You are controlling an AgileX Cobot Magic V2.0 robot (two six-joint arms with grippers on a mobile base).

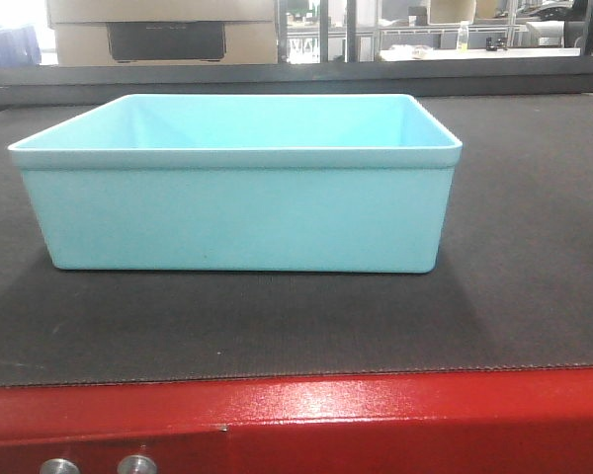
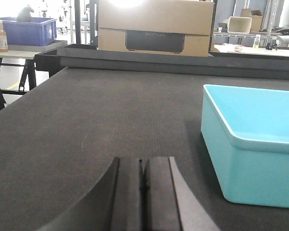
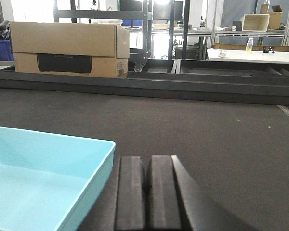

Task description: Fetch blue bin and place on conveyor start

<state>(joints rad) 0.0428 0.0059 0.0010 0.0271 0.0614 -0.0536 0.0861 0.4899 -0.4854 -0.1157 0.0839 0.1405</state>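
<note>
Front view: blue bin (image 1: 237, 188) sits upright mid-frame on the conveyor start (image 1: 534, 296), red frame (image 1: 376, 420) along the bottom | left wrist: left gripper (image 2: 142, 192) clenched, bottom centre, bin at right | right wrist: right gripper (image 3: 147, 197) clenched, bin lower left, cardboard box (image 3: 67, 48) upper left

Beyond the work surface stood a large cardboard box (image 3: 70, 49) with a dark panel on its side. Metal shelving (image 3: 192, 29) rose behind it — bright light poured in from the far end of the room. To one side, a dark blue crate (image 2: 26, 31) sat on a table beside a bottle (image 2: 0, 36); another white table (image 3: 253, 54) held a small yellow bottle (image 3: 250, 45).
</note>
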